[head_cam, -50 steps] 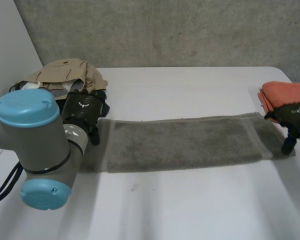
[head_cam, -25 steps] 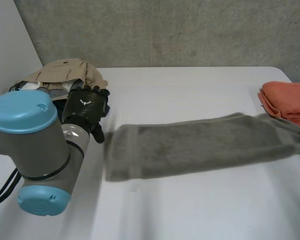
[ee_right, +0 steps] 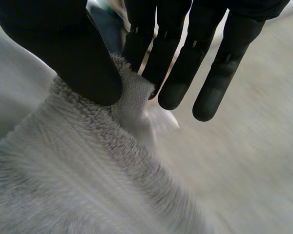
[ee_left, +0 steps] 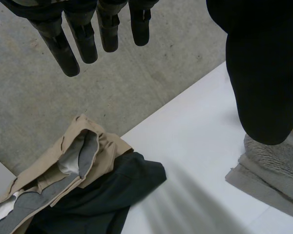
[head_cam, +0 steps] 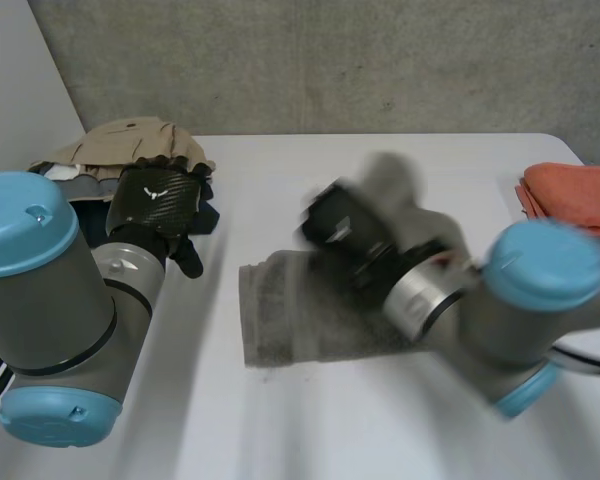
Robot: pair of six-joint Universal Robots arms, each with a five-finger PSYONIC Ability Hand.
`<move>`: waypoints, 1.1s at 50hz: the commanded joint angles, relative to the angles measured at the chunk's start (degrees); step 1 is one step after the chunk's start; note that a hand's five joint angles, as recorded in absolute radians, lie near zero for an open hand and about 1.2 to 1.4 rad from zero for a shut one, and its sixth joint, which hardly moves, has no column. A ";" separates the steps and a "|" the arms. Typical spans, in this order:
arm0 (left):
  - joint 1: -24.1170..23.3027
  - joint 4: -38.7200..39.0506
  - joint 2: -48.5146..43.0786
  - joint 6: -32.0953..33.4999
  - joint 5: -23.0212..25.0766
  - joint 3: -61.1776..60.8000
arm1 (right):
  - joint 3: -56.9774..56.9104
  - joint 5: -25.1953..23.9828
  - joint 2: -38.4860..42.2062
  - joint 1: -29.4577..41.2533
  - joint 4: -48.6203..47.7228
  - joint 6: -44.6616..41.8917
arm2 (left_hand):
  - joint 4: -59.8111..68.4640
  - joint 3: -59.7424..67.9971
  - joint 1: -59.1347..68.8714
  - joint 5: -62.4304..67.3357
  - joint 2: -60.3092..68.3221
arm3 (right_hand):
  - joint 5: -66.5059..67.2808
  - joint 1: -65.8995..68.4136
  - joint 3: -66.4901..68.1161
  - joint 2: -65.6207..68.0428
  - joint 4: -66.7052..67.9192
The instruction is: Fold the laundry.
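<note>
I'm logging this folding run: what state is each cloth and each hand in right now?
Grey towel: one end raised and pinched, rest flat on the table.
Right hand: shut on the towel's end, thumb against fingers.
Left hand: open, fingers straight, holding nothing.
Orange cloth: folded, by the table's right edge.
Clothes pile: unfolded heap.

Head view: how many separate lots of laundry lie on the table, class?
3: grey towel in the middle, pinched by the right hand; orange cloth far right; heap of clothes far left, which may hide more pieces.
</note>
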 commanded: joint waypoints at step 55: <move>-9.55 0.81 -3.12 -6.29 -0.23 6.27 | 8.03 10.44 -13.51 -2.56 6.62 37.23 | -1.08 -1.62 -0.34 -2.15 -1.35 | -56.58 -53.70 -58.13 -57.45 -58.62</move>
